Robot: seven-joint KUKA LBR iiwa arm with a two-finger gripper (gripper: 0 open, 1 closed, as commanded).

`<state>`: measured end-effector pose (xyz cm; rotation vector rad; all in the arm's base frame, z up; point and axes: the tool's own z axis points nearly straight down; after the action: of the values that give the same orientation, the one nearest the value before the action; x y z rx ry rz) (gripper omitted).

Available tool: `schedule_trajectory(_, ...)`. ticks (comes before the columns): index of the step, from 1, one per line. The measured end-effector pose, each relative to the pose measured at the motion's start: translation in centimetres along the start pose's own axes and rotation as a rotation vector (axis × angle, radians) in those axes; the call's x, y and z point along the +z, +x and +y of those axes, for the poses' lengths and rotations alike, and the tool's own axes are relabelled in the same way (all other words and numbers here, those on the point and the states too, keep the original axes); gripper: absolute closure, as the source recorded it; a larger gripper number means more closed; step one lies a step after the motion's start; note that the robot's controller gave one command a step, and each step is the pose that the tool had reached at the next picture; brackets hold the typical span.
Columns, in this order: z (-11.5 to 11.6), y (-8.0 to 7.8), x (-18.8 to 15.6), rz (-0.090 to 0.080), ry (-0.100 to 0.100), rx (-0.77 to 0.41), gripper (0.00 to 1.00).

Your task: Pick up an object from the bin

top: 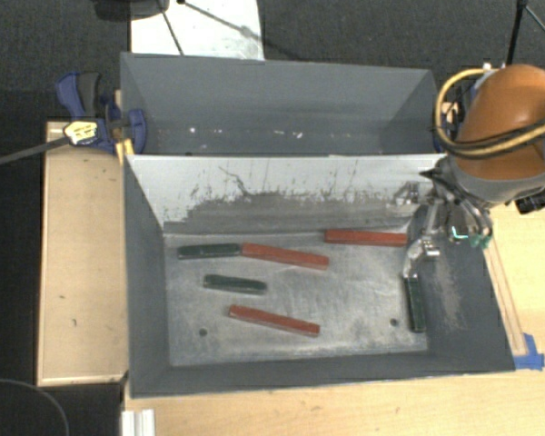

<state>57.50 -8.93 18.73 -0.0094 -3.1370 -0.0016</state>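
A slim, flat dark green bar [416,303] lies along the metal bin's [254,189] right side. The gripper [425,248] hangs over its far end, and I cannot tell how the jaws stand.

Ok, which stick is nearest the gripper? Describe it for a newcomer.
Start at the right wall of the grey bin, where the gripper hangs. Just below it lies a dark green stick. It alone runs up-down; other sticks lie crosswise.
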Motion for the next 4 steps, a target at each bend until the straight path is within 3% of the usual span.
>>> schedule_trajectory(1, 0.0, -0.1, -0.3, -0.004, 0.001, -0.001, 0.00)
schedule_trajectory(2, 0.4, -0.2, -0.4, -0.007, 0.002, -0.094, 0.00)
schedule_trajectory(3, 3.0, -0.1, 3.6, -0.011, 0.001, -0.066, 0.00)
schedule_trajectory(4, 4.3, 0.8, 6.0, -0.006, 0.000, 0.141, 0.00)
